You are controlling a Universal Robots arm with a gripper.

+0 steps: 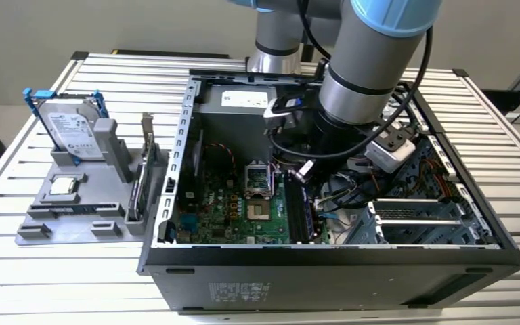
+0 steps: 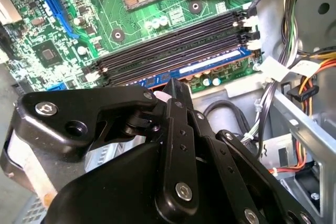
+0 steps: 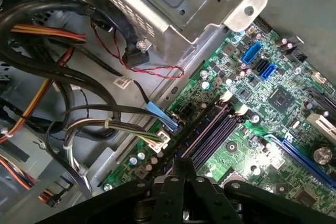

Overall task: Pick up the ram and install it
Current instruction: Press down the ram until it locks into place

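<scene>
Inside the open computer case [image 1: 184, 135], gripper [image 2: 170, 90] over motherboard [image 1: 233, 213] memory slots [image 2: 173, 51], jaws' state unclear, ram [image 1: 298, 206] seated

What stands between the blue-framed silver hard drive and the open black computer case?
In the exterior view, a dark upright expansion card with a metal bracket.

One open computer case [image 1: 332, 271] holds one green motherboard [image 1: 233, 210] with four memory slots [image 2: 173, 51] (all black). One hard drive [image 1: 70, 132] stands outside.
</scene>
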